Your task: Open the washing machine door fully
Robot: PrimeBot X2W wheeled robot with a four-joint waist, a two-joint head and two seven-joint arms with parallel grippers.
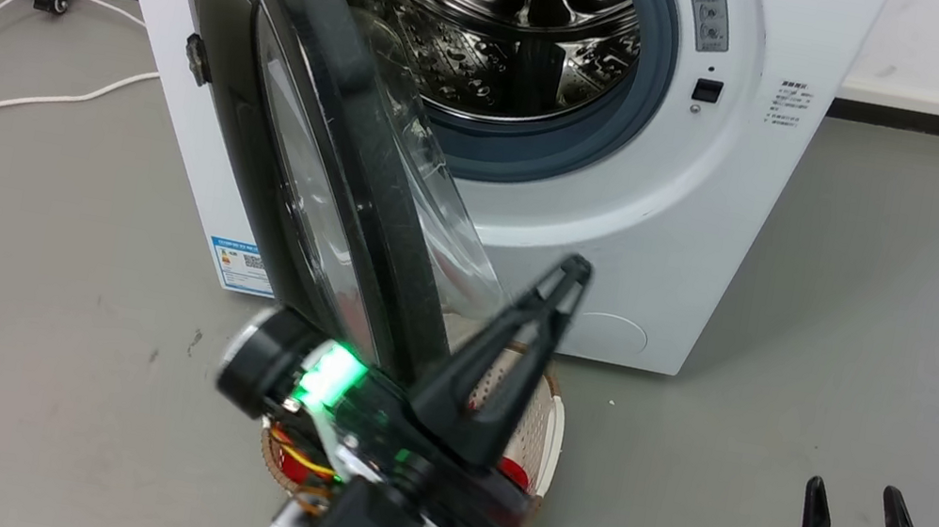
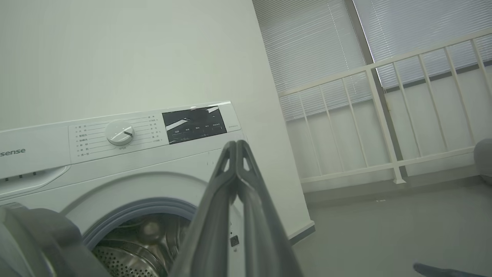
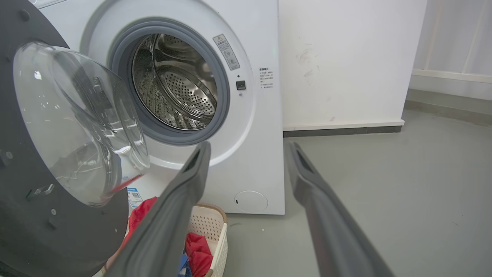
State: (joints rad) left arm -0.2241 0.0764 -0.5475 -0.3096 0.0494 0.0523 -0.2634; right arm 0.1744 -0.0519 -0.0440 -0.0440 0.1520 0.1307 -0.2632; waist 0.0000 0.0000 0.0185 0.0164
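The washing machine door (image 1: 329, 135) stands swung out towards me, edge-on in the head view, its black ring framing the bulging clear glass bowl (image 3: 73, 123). Behind it the steel drum opening (image 1: 491, 19) is uncovered. My left gripper (image 1: 567, 280) is shut with nothing in it; it points up just to the right of the door's lower edge, close to the glass, and whether it touches I cannot tell. In the left wrist view its closed fingertips (image 2: 235, 148) rise before the machine's control panel. My right gripper (image 1: 856, 505) is open at the lower right, apart from the machine.
A white laundry basket (image 3: 209, 227) with red clothes sits on the floor under the door, before the machine (image 1: 674, 240). A white cable (image 1: 1, 99) lies on the grey floor at left. A white railing (image 2: 384, 115) stands to the machine's right.
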